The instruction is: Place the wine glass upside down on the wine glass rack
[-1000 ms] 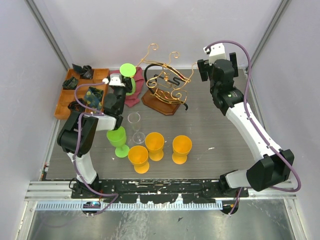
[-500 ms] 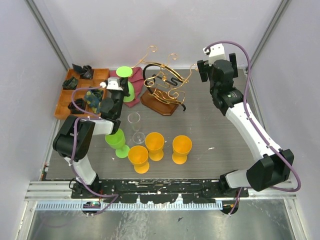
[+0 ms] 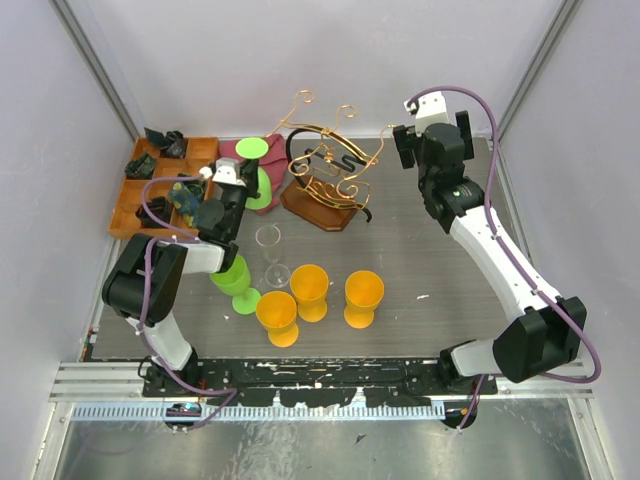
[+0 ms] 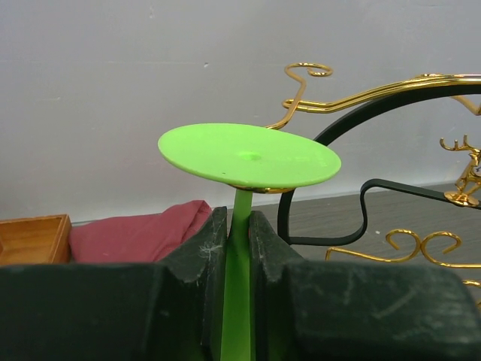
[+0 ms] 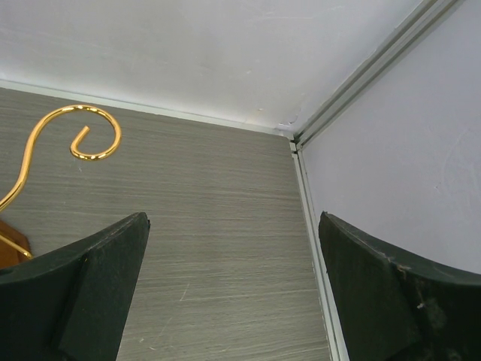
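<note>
left gripper (image 4: 237,226): my fingers just pinched in, now clamped on the stem of the wine glass (image 4: 248,154).
wine glass: green, inverted, foot up, at the left end of the wine glass rack (image 4: 376,98), hung by its foot.
meaning: the foot is on a gold arm, next let go.
right gripper (image 5: 233,286): spread wide, empty, near back right corner.
writing: none readable.

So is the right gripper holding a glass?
No, the right gripper is wide open, with only the grey table showing in the gap.
</note>
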`<state>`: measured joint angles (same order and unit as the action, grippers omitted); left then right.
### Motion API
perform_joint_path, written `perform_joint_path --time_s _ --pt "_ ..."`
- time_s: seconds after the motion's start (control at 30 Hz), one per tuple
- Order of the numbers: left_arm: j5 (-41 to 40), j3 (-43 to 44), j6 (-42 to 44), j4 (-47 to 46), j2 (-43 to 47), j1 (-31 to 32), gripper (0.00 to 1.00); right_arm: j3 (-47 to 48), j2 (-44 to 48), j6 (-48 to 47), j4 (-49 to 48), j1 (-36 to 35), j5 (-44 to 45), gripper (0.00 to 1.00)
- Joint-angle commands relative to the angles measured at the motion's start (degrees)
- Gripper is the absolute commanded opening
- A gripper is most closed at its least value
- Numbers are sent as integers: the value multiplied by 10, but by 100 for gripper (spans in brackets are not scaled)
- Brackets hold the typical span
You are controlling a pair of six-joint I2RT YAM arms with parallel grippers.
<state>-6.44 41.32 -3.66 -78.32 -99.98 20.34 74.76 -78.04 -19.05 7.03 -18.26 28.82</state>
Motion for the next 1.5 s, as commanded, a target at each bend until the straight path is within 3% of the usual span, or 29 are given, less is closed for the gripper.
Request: perform_joint_path --time_s 0.0,0.27,0.3,0.43,0.57,0.97,1.3,1.47 --pt "41 6 -8 -37 -1 0 20 4 14 10 -24 2 0 100" --pt "75 32 -5 -32 -14 18 26 6 15 12 -22 2 -3 100" --pt "78 34 -6 -30 -15 19 30 5 16 12 -23 2 -3 100" --pt "80 35 -6 -28 -20 20 65 6 15 10 -22 2 -3 100" --pt "67 25 3 -22 -8 20 81 13 16 10 -18 2 -6 100" --pt "45 -26 25 55 93 20 87 126 -3 43 60 2 -23 100" --pt "61 -23 24 160 174 20 100 255 -83 96 142 2 -67 100" --pt "52 -13 36 231 220 20 98 266 -111 108 143 4 -99 100"
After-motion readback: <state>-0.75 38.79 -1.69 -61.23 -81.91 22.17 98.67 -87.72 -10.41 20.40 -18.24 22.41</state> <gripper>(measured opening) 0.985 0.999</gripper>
